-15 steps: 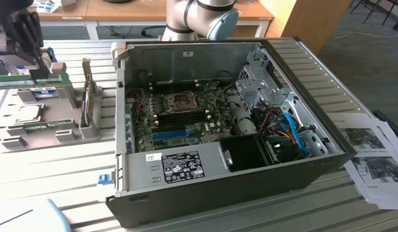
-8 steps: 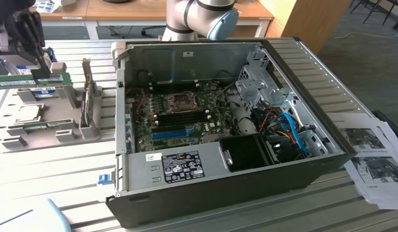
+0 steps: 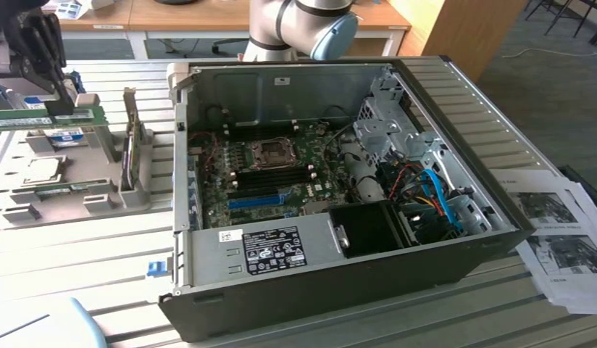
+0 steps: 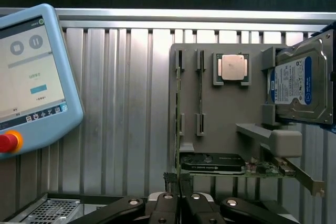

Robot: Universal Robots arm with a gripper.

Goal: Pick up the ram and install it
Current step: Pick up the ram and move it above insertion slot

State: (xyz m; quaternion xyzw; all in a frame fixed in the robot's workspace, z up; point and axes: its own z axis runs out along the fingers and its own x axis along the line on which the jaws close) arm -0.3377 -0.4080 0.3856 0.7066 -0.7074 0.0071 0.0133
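Item under inspection: the ram (image 3: 47, 120), a thin green stick, sits level in the upper left of the exterior view. The gripper (image 3: 61, 109) has its fingers pressed together on it, pinching it off-centre, nearer its right end in the exterior view. In the wrist view the ram (image 4: 176, 124) shows edge-on, running out from between the fingertips of the gripper (image 4: 177, 178).

Position: the ram is over the grey tray (image 3: 86, 206), in line with one of its slotted holders. Whether its lower edge is clear of that holder cannot be told.

Surroundings: the tray also carries a hard drive (image 4: 296, 85), a processor (image 4: 232, 67) and a card (image 4: 212, 162). The open case (image 3: 327, 290) lies at frame centre in the exterior view, with the motherboard (image 3: 269, 174) exposed inside, well apart from the ram.

Progress, as judged: the grasp is made, so the pick-up is done or nearly so. Carrying the ram to the case and seating it on the motherboard remain; installation is not yet begun.
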